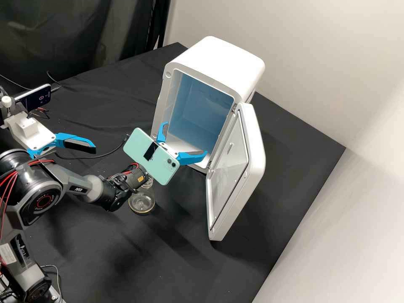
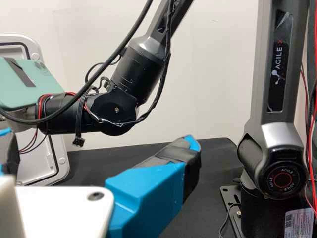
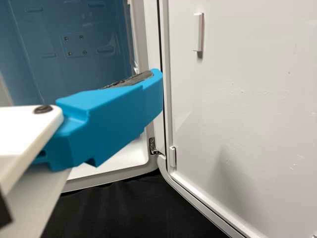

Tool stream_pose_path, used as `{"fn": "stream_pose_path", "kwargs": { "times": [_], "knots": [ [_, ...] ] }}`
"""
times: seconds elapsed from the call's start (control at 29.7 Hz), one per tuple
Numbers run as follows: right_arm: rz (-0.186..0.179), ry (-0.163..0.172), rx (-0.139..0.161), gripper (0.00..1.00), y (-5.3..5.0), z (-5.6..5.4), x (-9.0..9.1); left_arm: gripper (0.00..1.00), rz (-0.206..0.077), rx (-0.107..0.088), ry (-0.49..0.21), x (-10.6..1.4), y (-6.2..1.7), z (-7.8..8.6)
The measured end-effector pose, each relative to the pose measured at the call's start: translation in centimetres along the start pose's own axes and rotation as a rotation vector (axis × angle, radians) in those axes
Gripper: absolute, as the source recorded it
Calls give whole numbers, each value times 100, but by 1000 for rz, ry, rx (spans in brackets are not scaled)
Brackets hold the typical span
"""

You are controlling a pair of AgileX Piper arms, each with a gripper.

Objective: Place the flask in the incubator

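Right jaws spread wide and empty at the open incubator (image 1: pixel 219 59); the flask (image 1: pixel 142 205) stands on the tabletop (image 1: pixel 126 252).

In the high view the right jaws' blue fingers (image 1: pixel 191 157) sit mid-frame, far apart, at the lower lip of the incubator's opening. The left jaws' fingers (image 1: pixel 78 143), at the left edge, are also parted with nothing between them. The flask, clear glass with a round base, stands left of centre under the right arm's wrist, which partly hides it, just beside the incubator. The right wrist view adds one matte blue finger (image 3: pixel 109 119) before the pale blue inner wall with its small screws, and the smooth white inner face of the door (image 3: pixel 237 124) with its hinge. The left wrist view adds the right arm's glossy dark joints and cables behind the mint-green phone (image 2: pixel 22 84) on its wrist. The incubator is a round-cornered white box; the tabletop is black cloth.
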Motion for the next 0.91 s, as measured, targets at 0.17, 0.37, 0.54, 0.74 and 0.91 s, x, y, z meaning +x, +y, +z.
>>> {"fn": "stream_pose_path", "kwargs": {
  "times": [0.17,0.37,0.54,0.74,0.91],
  "knots": [
    [0,0,0,100,0,0,0,100,0,0,0,0,0,0],
    [0,0,0,100,0,0,0,100,0,0,0,0,0,0],
    [0,0,0,100,0,0,0,100,16,-3,-11,38,-57,17],
    [0,0,0,100,0,0,0,100,-75,-3,-29,-39,-352,59],
    [0,0,0,100,0,0,0,100,-97,-3,-26,-148,-444,40]
  ]
}}
